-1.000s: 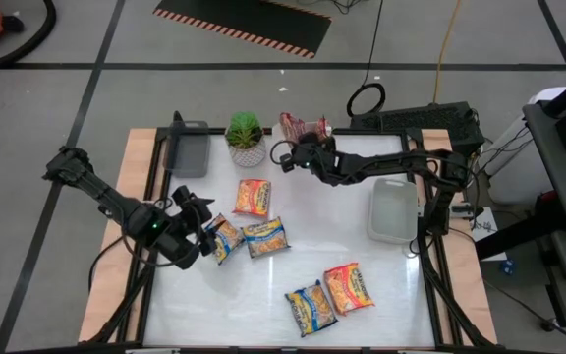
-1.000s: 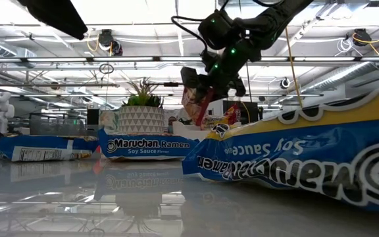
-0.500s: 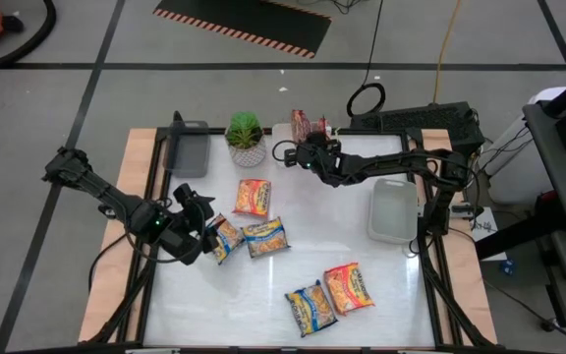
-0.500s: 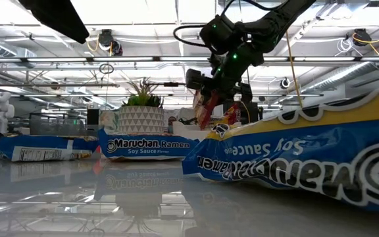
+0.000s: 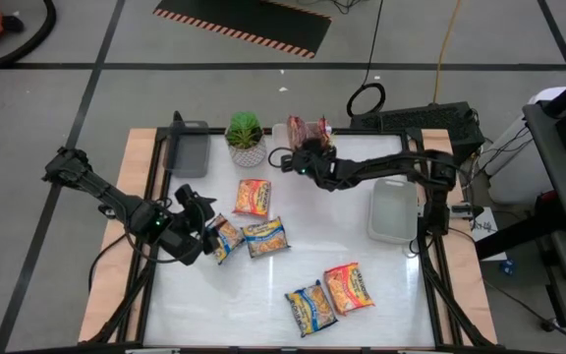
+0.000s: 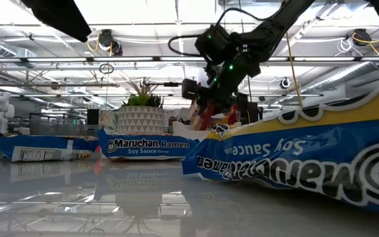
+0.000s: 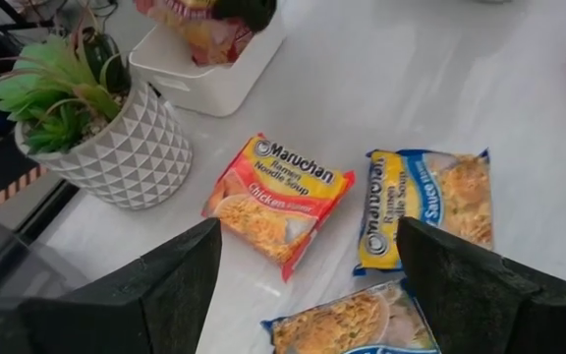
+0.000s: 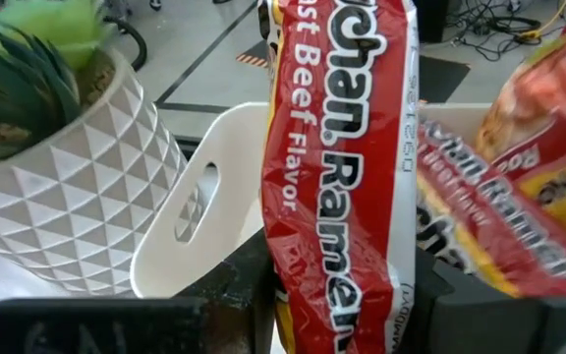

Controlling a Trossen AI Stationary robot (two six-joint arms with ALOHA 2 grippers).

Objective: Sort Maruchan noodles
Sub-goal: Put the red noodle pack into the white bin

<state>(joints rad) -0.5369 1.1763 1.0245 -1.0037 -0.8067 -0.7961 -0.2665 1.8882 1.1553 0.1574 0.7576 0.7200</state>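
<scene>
While it hangs upright over the white plastic tray point(image 8: 180, 231) at the table's far edge, the red-trimmed roast beef Maruchan ramen packet point(image 8: 340, 187) is pinched in the right gripper point(image 5: 306, 154), above other red packets point(image 8: 519, 197) already lying in that tray. The potted green plant in its grey faceted pot point(image 5: 246, 138) stands just beside the tray. Nearer, the left gripper point(image 5: 207, 228) hovers with fingers spread over a blue-trimmed packet point(image 7: 352, 324); an orange chicken packet point(image 7: 278, 202) and another blue one point(image 7: 425, 206) lie close by.
</scene>
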